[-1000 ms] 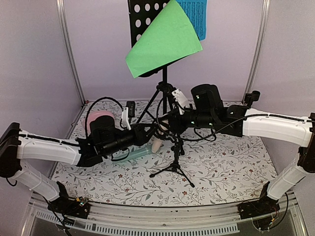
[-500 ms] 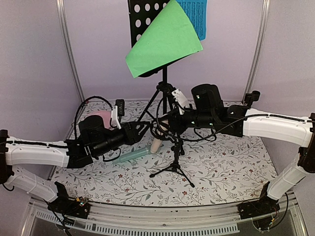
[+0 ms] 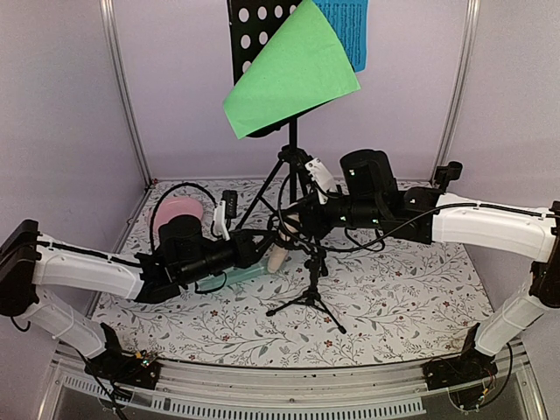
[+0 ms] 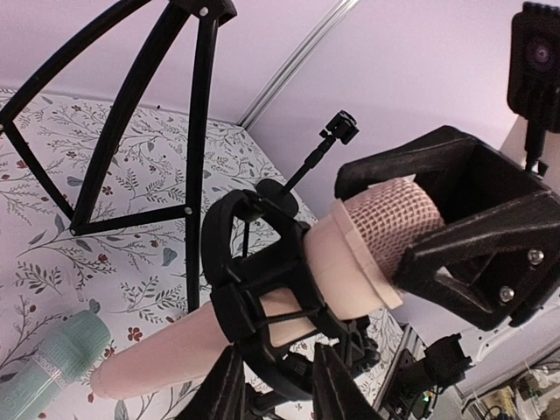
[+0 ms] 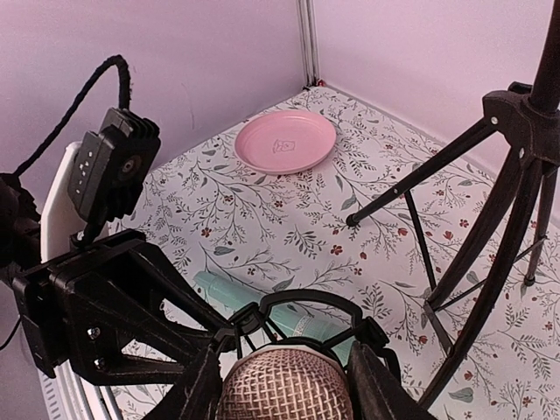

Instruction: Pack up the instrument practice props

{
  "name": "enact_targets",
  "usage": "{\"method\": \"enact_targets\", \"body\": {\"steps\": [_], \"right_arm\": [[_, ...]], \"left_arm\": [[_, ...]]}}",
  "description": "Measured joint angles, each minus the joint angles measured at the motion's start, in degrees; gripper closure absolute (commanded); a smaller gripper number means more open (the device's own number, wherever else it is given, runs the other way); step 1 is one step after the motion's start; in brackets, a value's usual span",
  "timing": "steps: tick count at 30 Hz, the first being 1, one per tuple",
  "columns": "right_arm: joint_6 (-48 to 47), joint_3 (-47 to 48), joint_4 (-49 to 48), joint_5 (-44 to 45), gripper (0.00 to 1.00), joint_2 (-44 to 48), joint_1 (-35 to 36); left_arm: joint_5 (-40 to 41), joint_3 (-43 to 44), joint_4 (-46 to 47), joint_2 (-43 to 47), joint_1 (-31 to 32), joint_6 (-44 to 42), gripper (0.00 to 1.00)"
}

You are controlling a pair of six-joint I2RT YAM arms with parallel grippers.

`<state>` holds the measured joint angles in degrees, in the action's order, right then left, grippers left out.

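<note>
The beige microphone sits tilted in a black shock mount on a small black tripod. My right gripper is shut on its mesh head. My left gripper is open, its jaws either side of the mount's lower ring, and shows from above. The mint microphone lies on the table under the mount. The black perforated music rack stands on tripod legs at the back, holding a green sheet and a blue sheet.
A pink plate lies at the back left. The rack's legs spread just behind both grippers. A small black stand is at the back right. Cage posts and purple walls close the back and sides.
My left arm pulled back to the left half a second ago and has now come forward again to the shock mount. My right gripper and the beige microphone have not moved.
</note>
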<state>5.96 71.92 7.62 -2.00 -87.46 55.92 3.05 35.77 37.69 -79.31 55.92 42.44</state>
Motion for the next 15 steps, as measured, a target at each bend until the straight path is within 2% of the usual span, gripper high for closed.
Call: {"method": "enact_targets", "body": {"steps": [10,15], "right_arm": [[-0.02,-1.09,0.00,0.46,0.54,1.79,-0.04],[-0.02,-1.51,0.09,0.44,0.54,2.73,0.00]], "left_arm": [[-1.16,0.02,3.63,-1.40,-0.24,4.24,0.85],[-1.33,0.22,3.76,-1.40,-0.22,6.12,0.87]]}}
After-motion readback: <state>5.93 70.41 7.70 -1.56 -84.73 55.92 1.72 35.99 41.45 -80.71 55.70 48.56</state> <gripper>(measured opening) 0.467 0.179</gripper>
